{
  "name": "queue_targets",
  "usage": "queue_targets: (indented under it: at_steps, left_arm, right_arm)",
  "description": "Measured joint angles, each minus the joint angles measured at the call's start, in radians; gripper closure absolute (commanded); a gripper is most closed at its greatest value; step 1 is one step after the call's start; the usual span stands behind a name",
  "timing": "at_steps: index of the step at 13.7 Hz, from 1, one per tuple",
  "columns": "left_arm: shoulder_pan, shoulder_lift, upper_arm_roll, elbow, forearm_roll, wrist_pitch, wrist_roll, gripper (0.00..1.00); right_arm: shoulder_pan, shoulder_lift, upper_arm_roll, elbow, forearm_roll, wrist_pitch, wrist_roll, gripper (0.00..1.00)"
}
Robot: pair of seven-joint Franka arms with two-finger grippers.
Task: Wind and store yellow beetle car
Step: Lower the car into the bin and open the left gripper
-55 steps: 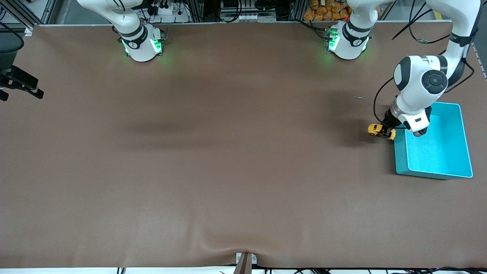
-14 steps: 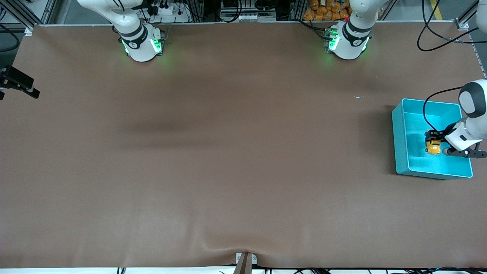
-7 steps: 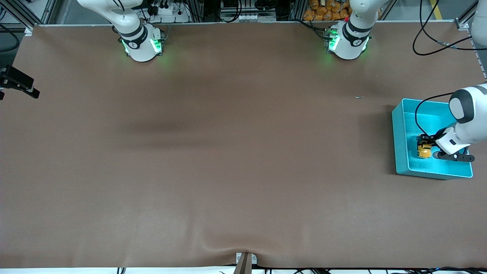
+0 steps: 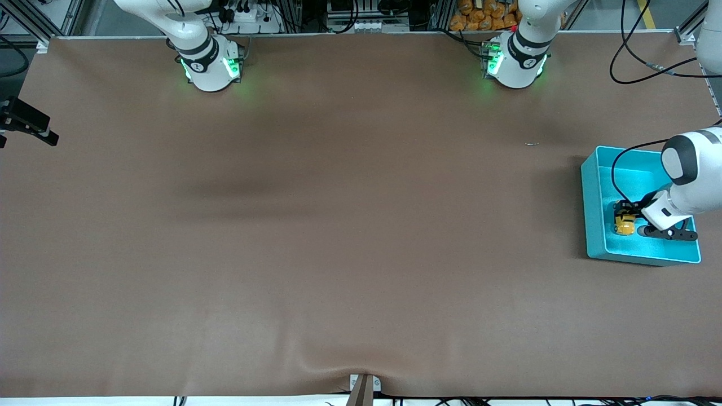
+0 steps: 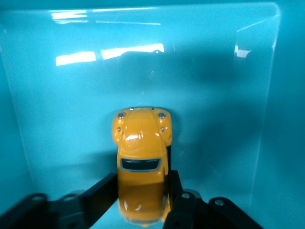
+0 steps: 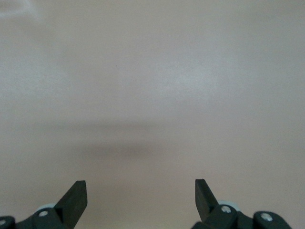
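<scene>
The yellow beetle car is inside the teal bin, close to the bin's wall toward the right arm's end. My left gripper reaches into the bin and is shut on the car. In the left wrist view the black fingers clamp both sides of the car, whose rounded end points at the bin's wall. I cannot tell whether its wheels touch the bin floor. My right gripper is open and empty over bare brown table, waiting at the right arm's end.
The brown mat covers the table. The bin stands at the left arm's end, near the table's edge. A small wrinkle in the mat lies at the edge nearest the front camera. A tiny speck lies near the bin.
My left gripper has carried the car from the table beside the bin into the bin, then across it toward the wall at the right arm's end. The right arm has barely moved.
</scene>
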Motion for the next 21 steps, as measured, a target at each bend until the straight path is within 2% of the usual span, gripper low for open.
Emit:
queue_targets:
  at_steps: [10, 15, 21]
  left_arm:
    - [0.013, -0.010, -0.006, 0.023, 0.000, 0.007, 0.000, 0.00]
    - [0.012, -0.112, -0.031, 0.031, 0.000, -0.013, 0.000, 0.00]
    - [0.011, -0.243, -0.106, 0.033, 0.000, -0.141, -0.076, 0.00]
  right_arm:
    - [-0.006, 0.000, -0.001, 0.000, 0.000, 0.000, 0.000, 0.00]
    - [-0.006, 0.000, -0.001, 0.000, 0.000, 0.000, 0.000, 0.00]
    - [-0.007, 0.000, -0.001, 0.000, 0.000, 0.000, 0.000, 0.00]
